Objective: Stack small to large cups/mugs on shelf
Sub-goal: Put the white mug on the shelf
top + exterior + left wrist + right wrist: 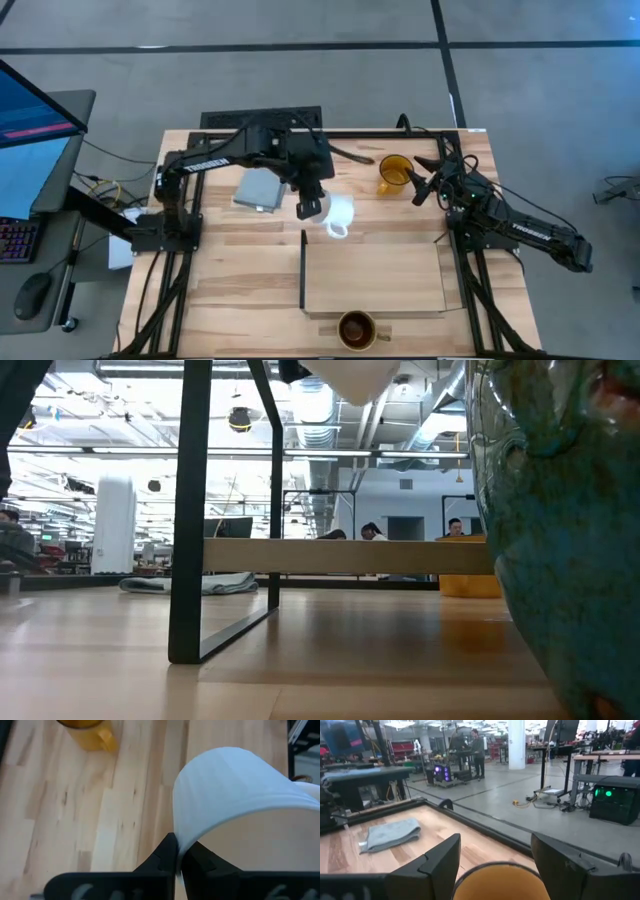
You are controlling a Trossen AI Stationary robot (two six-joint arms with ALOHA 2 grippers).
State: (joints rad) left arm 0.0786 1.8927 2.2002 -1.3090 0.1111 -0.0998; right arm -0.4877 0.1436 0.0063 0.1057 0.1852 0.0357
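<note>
My left gripper [308, 207] is over the table's middle, just beyond the shelf [375, 280], and is shut on the small white mug [340, 214]. In the low view the white mug [345, 375] is high above the table. The shelf is a light-wood board with a thin dark upright panel [303, 270] on its left short edge. My right gripper [420, 186] is open, and in the right wrist view its fingers stand on either side of the yellow-amber mug [499, 881], which sits on the table [393, 172]. The glazed ceramic mug [355, 328] stands at the near edge. My left gripper [178, 857] pinches the white mug's wall at the rim [176, 837], one finger inside the mug and one outside. The mug is lifted clear of the table and sits tilted in the hold, with its handle [338, 232] toward the shelf.
A grey-blue folded cloth [258, 190] lies on the table under the left arm. In the low view the glazed ceramic mug [560, 510] fills the right side, close to the camera. Bare wood lies left of the shelf's panel. People are in the room beyond the table.
</note>
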